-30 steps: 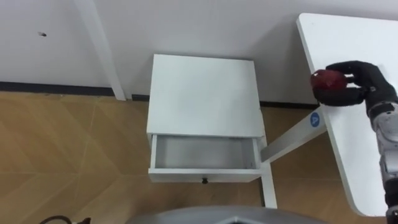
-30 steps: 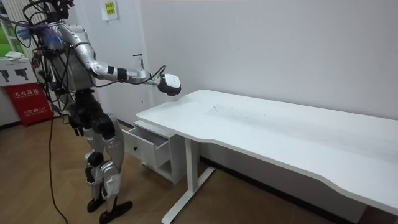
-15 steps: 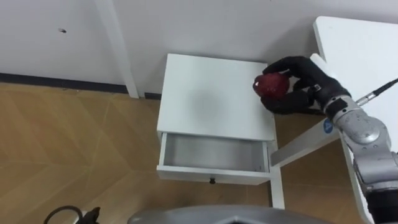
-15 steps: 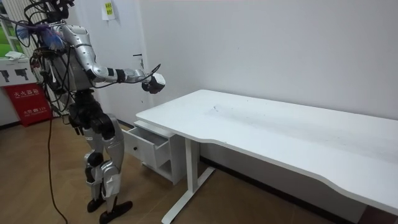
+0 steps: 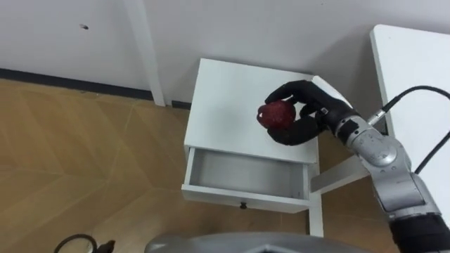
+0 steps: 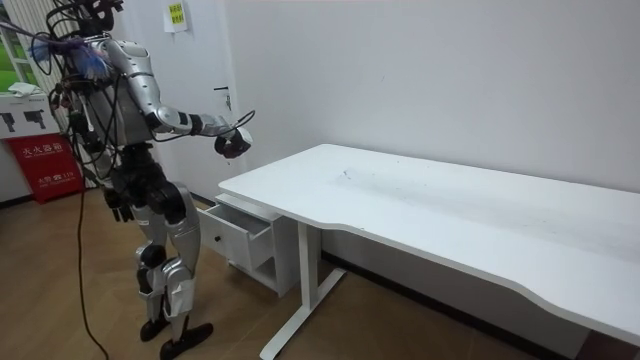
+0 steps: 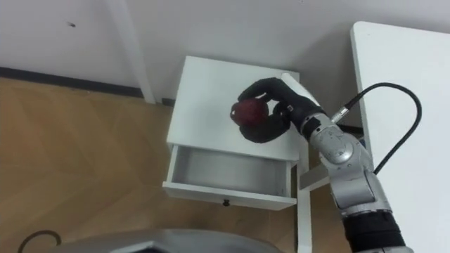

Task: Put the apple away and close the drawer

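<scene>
1. Left eye view: right hand (image 5: 313,118) curled round the red apple (image 5: 276,114), over the nightstand's (image 5: 225,105) top.
2. Room view: open drawer (image 6: 236,232) lies below the hand, nearer the robot.
3. Right eye view: apple hangs behind the drawer's cavity.

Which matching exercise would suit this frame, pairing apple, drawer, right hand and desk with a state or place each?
Things:
1 apple
2 drawer
3 right hand
4 desk

States or places:
A open, nothing in it
B at the eye view's right edge
C curled round the fruit
D held over the cabinet top

Pairs: 1-D; 2-A; 3-C; 4-B
</scene>
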